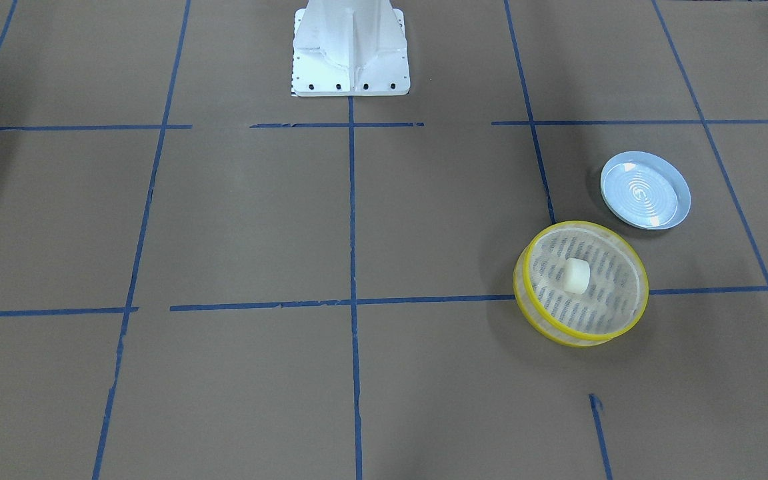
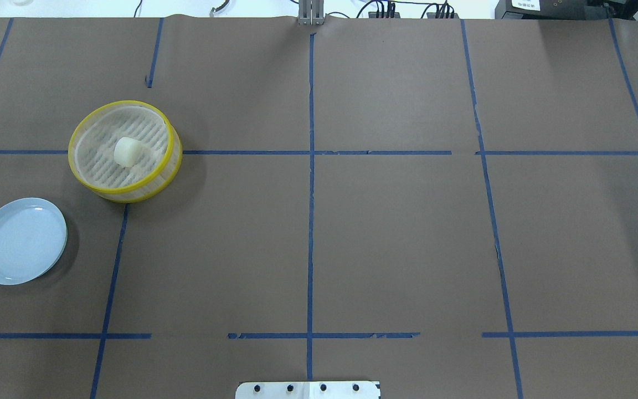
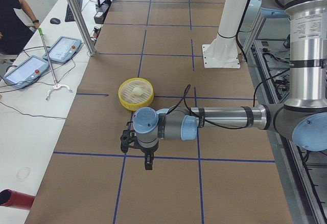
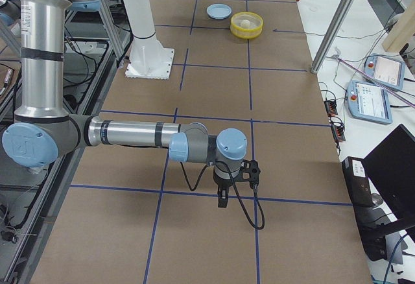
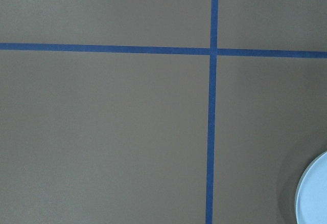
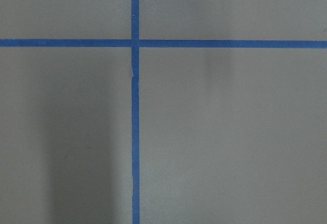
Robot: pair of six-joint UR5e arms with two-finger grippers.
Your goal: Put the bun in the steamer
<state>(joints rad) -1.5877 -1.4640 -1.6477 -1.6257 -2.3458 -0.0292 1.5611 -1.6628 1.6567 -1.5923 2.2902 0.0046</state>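
Resting near the centre of the slatted floor, the bun (image 2: 127, 151) lies inside the yellow-rimmed steamer (image 2: 130, 195) on the brown-papered table (image 2: 396, 233), seen from overhead. A pale blue plate (image 2: 20, 241) sits apart from the basket, at about its seven o'clock. The left gripper (image 3: 147, 161) and right gripper (image 4: 222, 200) hang above blue tape lines (image 2: 310, 221), neither touching the basket. Only the side cameras catch them, so whether their jaws are parted or closed cannot be told.
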